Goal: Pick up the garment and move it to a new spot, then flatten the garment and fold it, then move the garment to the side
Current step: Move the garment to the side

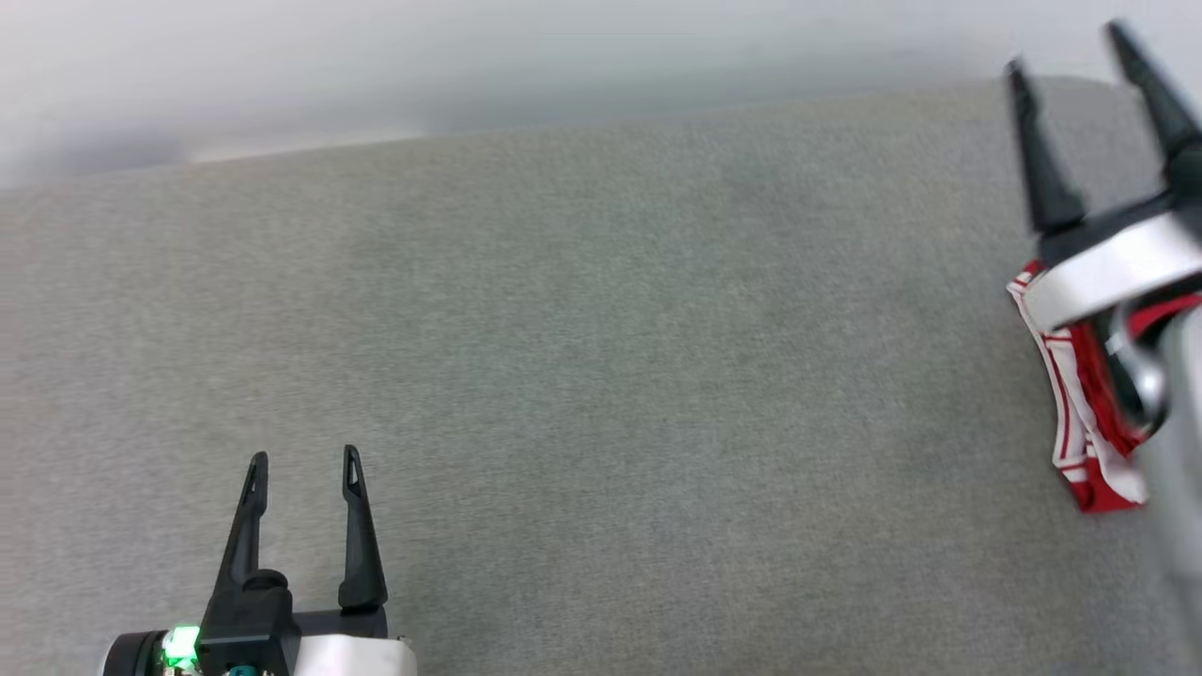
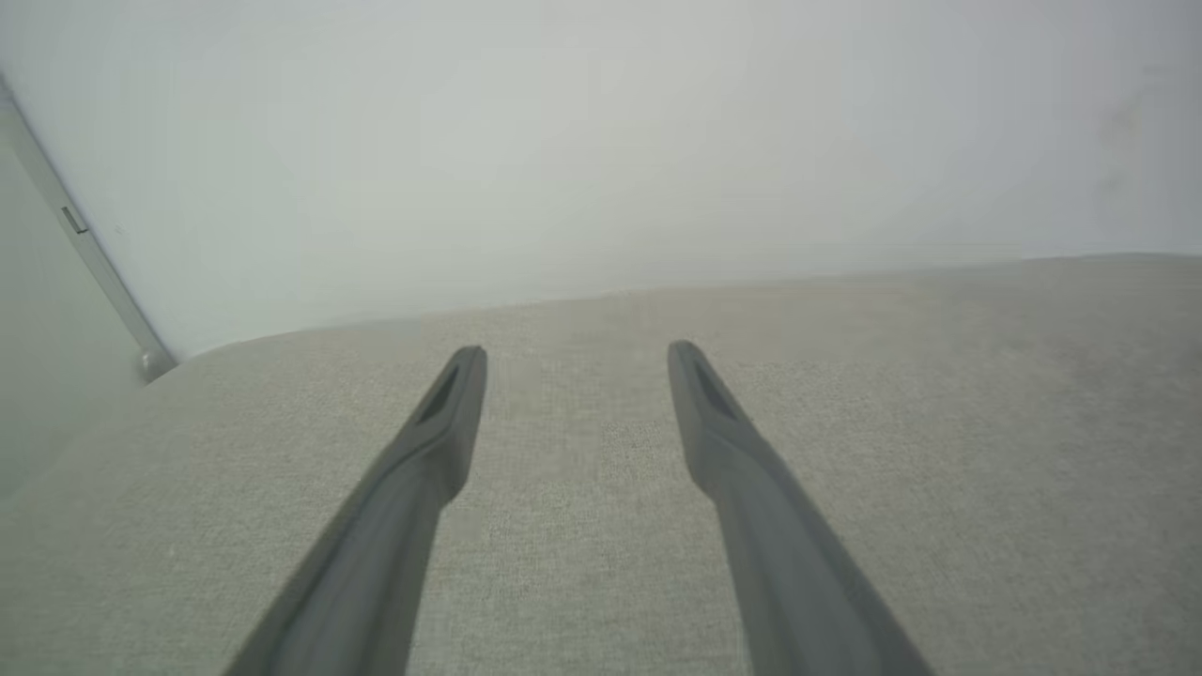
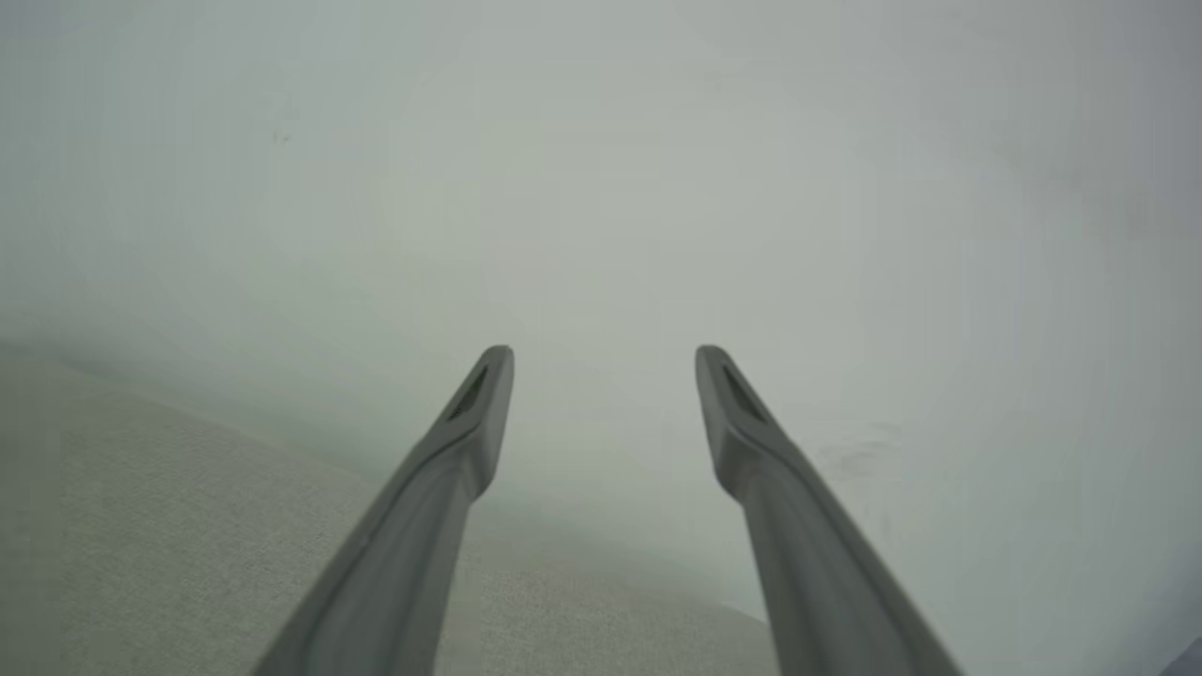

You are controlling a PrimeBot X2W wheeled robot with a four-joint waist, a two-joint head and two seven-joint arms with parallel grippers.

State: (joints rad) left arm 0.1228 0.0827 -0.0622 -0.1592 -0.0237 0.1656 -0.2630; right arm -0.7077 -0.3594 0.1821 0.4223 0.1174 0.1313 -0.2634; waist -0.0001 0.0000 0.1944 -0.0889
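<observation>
The garment [image 1: 1080,413], red with white and red-striped trim, lies bunched at the far right of the grey cloth surface [image 1: 601,376], partly hidden behind my right arm. My right gripper [image 1: 1066,52] is raised above it at the upper right, open, with nothing between its fingers [image 3: 470,413]; in the right wrist view it points at the pale wall. At the lower left my left gripper [image 1: 302,462] stands open and empty over bare grey cloth, its fingers [image 2: 451,404] well apart in the left wrist view.
A pale wall [image 1: 470,56] runs along the far edge of the grey surface. In the left wrist view a grey rail [image 2: 94,272] runs down the wall at the surface's left corner.
</observation>
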